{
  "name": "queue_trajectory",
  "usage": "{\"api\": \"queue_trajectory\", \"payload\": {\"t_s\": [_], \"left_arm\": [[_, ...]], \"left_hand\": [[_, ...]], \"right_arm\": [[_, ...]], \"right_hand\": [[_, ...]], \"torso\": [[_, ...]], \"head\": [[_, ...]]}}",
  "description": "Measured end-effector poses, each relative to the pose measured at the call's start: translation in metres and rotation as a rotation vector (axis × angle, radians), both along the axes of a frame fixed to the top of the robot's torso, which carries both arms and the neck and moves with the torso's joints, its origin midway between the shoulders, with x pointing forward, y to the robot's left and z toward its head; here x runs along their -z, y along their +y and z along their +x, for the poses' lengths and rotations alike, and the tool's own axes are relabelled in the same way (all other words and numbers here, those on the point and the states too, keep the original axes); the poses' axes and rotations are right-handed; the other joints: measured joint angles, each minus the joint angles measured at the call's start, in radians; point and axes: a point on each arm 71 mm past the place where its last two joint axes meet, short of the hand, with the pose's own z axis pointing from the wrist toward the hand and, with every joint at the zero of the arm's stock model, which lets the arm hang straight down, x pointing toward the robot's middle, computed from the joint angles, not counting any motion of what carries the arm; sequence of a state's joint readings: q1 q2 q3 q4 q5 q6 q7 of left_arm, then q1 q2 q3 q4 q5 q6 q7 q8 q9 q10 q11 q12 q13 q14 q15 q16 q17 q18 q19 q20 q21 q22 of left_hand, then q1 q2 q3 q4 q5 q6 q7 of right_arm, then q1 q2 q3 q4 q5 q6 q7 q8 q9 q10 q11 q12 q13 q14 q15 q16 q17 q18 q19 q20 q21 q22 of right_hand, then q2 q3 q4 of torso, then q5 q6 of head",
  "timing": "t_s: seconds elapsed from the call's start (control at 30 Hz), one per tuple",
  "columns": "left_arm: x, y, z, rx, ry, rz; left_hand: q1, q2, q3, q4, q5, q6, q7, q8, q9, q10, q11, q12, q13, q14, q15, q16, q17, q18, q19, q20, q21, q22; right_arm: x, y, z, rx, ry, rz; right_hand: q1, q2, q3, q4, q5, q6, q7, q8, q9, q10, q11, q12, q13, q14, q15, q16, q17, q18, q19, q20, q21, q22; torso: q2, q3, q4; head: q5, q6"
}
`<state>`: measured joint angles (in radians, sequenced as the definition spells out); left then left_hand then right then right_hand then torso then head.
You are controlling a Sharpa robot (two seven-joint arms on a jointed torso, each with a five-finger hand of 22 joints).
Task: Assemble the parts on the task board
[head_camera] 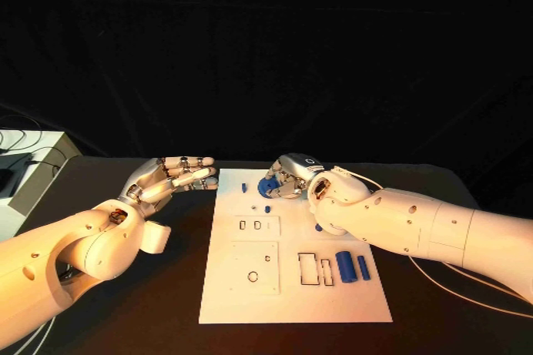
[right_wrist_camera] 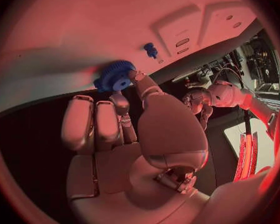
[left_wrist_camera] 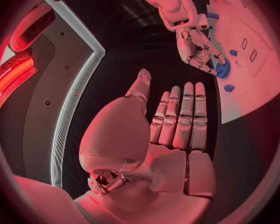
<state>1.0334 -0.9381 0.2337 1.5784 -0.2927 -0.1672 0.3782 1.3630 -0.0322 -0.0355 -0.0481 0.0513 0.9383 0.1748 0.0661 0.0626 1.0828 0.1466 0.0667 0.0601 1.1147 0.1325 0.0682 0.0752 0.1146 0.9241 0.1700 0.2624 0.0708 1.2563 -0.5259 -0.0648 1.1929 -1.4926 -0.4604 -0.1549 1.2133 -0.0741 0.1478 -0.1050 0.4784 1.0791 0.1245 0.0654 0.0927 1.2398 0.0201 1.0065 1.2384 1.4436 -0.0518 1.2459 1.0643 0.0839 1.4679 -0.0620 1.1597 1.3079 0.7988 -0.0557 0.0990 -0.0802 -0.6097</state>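
The white task board (head_camera: 294, 293) lies in the middle of the table. At its far end my right hand (head_camera: 300, 179) pinches a blue gear (head_camera: 268, 189) between thumb and a finger, low over the board. The right wrist view shows that gear (right_wrist_camera: 115, 77) at the fingertips against the board (right_wrist_camera: 84, 30), with a small blue peg (right_wrist_camera: 150, 50) standing beyond it. My left hand (head_camera: 172, 178) hovers just off the board's far left corner, fingers straight and holding nothing. In the left wrist view the left hand (left_wrist_camera: 171, 119) lies flat, with the right hand (left_wrist_camera: 199, 50) on the gear (left_wrist_camera: 222, 69).
Two blue cylinders (head_camera: 346, 266) (head_camera: 363, 267) lie side by side on the board's right part next to rectangular slots (head_camera: 314, 269). A small blue peg (head_camera: 244, 188) stands near the far left edge. A pale box with cables (head_camera: 28, 170) sits at the table's left.
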Motion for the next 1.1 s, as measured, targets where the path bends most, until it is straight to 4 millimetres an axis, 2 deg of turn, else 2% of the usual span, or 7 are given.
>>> {"api": "queue_trajectory", "payload": {"t_s": [0.23, 0.3, 0.43, 0.5, 0.57, 0.73, 1.1], "left_arm": [[0.0001, 0.0006, -0.0002, -0.001, 0.002, 0.003], [0.0001, 0.0006, -0.0002, -0.001, 0.003, 0.003], [0.0002, 0.0007, -0.0001, -0.001, 0.005, 0.004], [0.0003, 0.0007, -0.0001, -0.001, 0.005, 0.004], [0.0004, 0.0009, 0.0, -0.001, 0.006, 0.005], [0.0008, 0.0017, 0.0006, -0.004, 0.008, 0.007], [0.0018, 0.0037, 0.0019, -0.011, 0.011, 0.01]], "left_hand": [[0.0, 0.0, 0.0, 0.0, 0.0, 0.0, 0.0, 0.0, 0.0, 0.0, 0.0, 0.0, 0.0, 0.0, 0.0, 0.0, 0.0, 0.0, 0.0, 0.0, -0.004, 0.0], [0.0, 0.0, 0.0, 0.0, 0.0, 0.0, 0.0, 0.0, 0.0, 0.0, 0.0, 0.0, 0.0, 0.0, 0.0, 0.0, 0.0, 0.0, 0.0, 0.0, -0.005, 0.0], [0.0, 0.0, 0.0, 0.0, 0.0, 0.0, 0.0, 0.0, 0.0, 0.0, 0.0, 0.0, 0.0, 0.0, 0.0, 0.0, 0.0, 0.0, 0.0, 0.0, -0.005, 0.0], [0.0, 0.0, 0.0, 0.0, 0.0, 0.0, 0.0, 0.0, 0.0, 0.0, 0.0, 0.0, 0.0, 0.0, 0.0, 0.0, 0.0, 0.0, 0.0, 0.0, -0.005, 0.0], [0.0, 0.0, 0.0, 0.0, 0.0, 0.0, 0.0, 0.0, 0.0, -0.004, 0.004, 0.0, 0.0, 0.0, 0.0, 0.0, 0.0, 0.0, 0.0, 0.0, -0.005, 0.0], [0.0, 0.0, 0.0, 0.0, 0.0, 0.0, 0.0, 0.0, 0.0, -0.006, 0.006, 0.0, 0.0, 0.0, 0.0, 0.0, 0.0, 0.0, 0.004, 0.004, -0.009, 0.0], [0.0, 0.0, 0.003, 0.003, 0.0, 0.0, 0.0, 0.0, 0.0, -0.007, 0.007, 0.0, 0.0, 0.0, 0.0, 0.0, 0.0, 0.0, 0.003, 0.004, -0.009, 0.001]], "right_arm": [[0.0008, 0.0002, 0.0009, 0.001, 0.003, -0.004], [0.0008, 0.0004, 0.0009, -0.001, 0.003, -0.004], [0.0014, -0.0006, 0.0014, 0.001, 0.004, -0.007], [0.0018, -0.0016, 0.0017, 0.004, 0.005, -0.008], [0.0022, -0.0023, 0.0019, 0.005, 0.006, -0.008], [0.0022, -0.0027, 0.0014, 0.005, 0.006, -0.006], [-0.0001, -0.0095, -0.0028, -0.001, -0.008, 0.009]], "right_hand": [[0.0, 0.0, 0.0, 0.0, 0.0, -0.004, 0.004, 0.0, -0.001, 0.0, 0.0, -0.005, -0.001, 0.0, 0.0, 0.0, 0.0, 0.0, 0.0, 0.0, 0.0, 0.0], [0.0, 0.0, -0.002, 0.002, 0.0, -0.017, 0.014, -0.001, -0.005, -0.006, 0.006, -0.017, -0.007, 0.0, 0.0, 0.0, 0.0, 0.0, 0.0, 0.0, 0.0, 0.0], [-0.011, -0.011, -0.032, 0.016, -0.053, -0.07, 0.022, 0.006, -0.015, -0.02, 0.016, -0.031, -0.017, 0.003, 0.005, 0.0, 0.004, 0.0, 0.0, 0.0, 0.0, 0.0], [0.003, -0.025, -0.049, 0.044, -0.072, -0.096, 0.016, 0.004, -0.023, -0.029, 0.021, -0.035, -0.028, 0.001, 0.017, 0.0, 0.005, 0.0, -0.002, 0.011, 0.0, 0.0], [0.015, -0.049, -0.055, 0.096, -0.076, -0.114, 0.011, 0.004, -0.025, -0.033, 0.025, -0.035, -0.036, 0.0, 0.018, 0.0, 0.006, 0.0, 0.0, 0.014, 0.0, 0.0], [0.026, -0.071, -0.062, 0.17, -0.076, -0.126, 0.018, 0.0, -0.025, -0.036, 0.028, -0.035, -0.051, 0.0, 0.018, 0.0, 0.008, 0.0, -0.004, 0.018, 0.0, 0.0], [0.019, -0.074, -0.069, 0.172, -0.056, -0.126, 0.031, 0.0, -0.025, -0.036, 0.028, -0.028, -0.052, 0.0, 0.018, 0.0, 0.008, 0.0, -0.004, 0.018, 0.0, -0.001]], "torso": [[-0.001, -0.0005, -0.0012], [-0.001, -0.0004, -0.0019], [-0.001, 0.0005, -0.0025], [-0.001, 0.0006, -0.0026], [-0.001, 0.0012, -0.0026], [-0.001, 0.0017, -0.0024], [-0.001, 0.0029, -0.003]], "head": [[0.002, 0.0], [0.003, 0.0], [0.001, 0.001], [0.001, 0.001], [0.001, 0.001], [0.002, 0.002], [0.003, 0.003]]}}
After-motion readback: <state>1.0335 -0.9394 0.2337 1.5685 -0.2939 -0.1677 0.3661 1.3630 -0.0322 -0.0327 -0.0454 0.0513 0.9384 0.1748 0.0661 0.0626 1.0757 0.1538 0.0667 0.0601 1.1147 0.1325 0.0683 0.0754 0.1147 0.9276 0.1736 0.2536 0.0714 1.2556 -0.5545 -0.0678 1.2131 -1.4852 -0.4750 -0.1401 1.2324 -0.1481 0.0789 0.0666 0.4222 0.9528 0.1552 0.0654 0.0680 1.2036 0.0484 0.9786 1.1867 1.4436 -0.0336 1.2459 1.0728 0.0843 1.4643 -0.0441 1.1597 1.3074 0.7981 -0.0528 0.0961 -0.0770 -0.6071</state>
